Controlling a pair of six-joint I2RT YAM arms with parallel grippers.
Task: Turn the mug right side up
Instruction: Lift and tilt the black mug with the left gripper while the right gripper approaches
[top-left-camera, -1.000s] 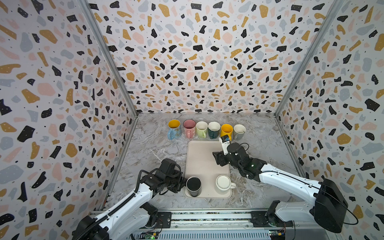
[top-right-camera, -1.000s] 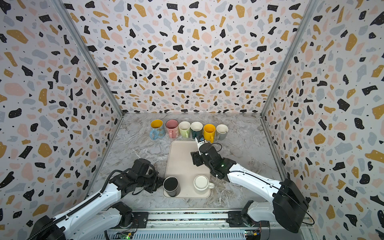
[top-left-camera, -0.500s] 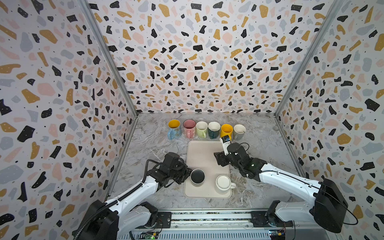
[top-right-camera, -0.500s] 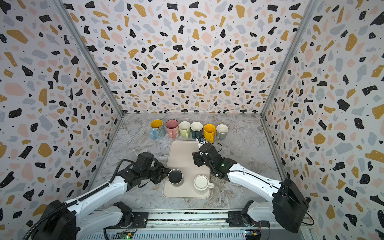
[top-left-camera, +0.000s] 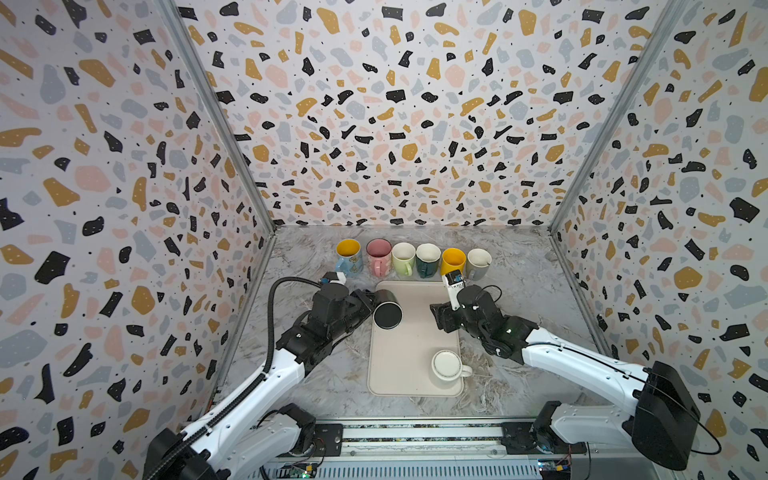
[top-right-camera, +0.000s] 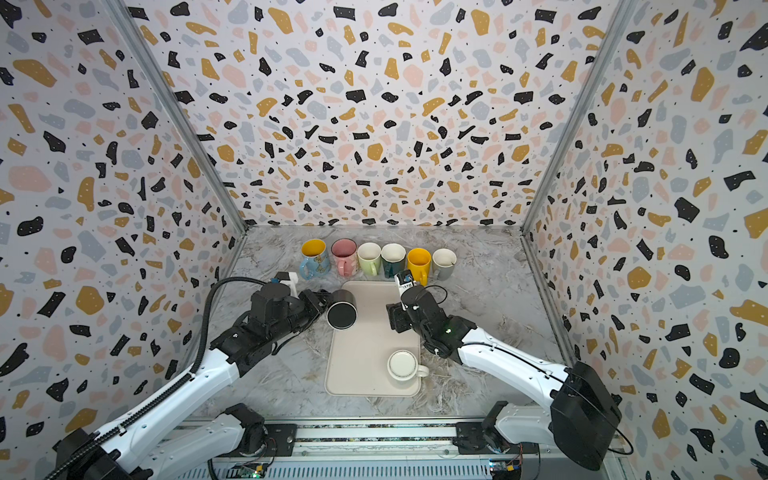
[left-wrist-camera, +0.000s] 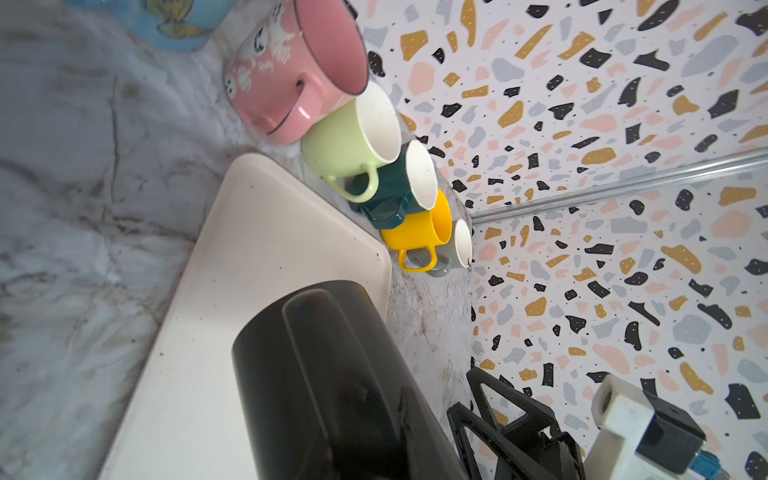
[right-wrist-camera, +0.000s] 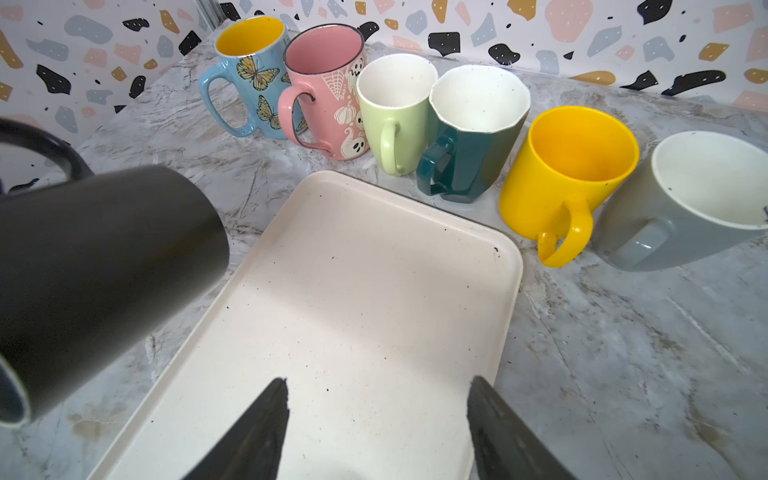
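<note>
The left tool (top-left-camera: 366, 300) is clamping tightly on the black mug (top-left-camera: 386, 309) at its handle side, though the exact hold is lying hidden behind the mug in both top views. The black mug is hanging tilted on its side over the far left corner of the cream tray (top-left-camera: 411, 374), one round end facing up and toward the front, and in the right wrist view (right-wrist-camera: 95, 257) it is appearing clear of the tray surface. The right tool (top-left-camera: 441, 318) is hovering over the tray's far right part with its jaws spread apart and nothing between them. A white mug (top-left-camera: 448, 365) is sitting upside down on the tray's near right part, handle pointing right. Behind the tray, a row of six mugs (top-left-camera: 404, 258) is standing upright on the marbled table (top-left-camera: 316, 374).
</note>
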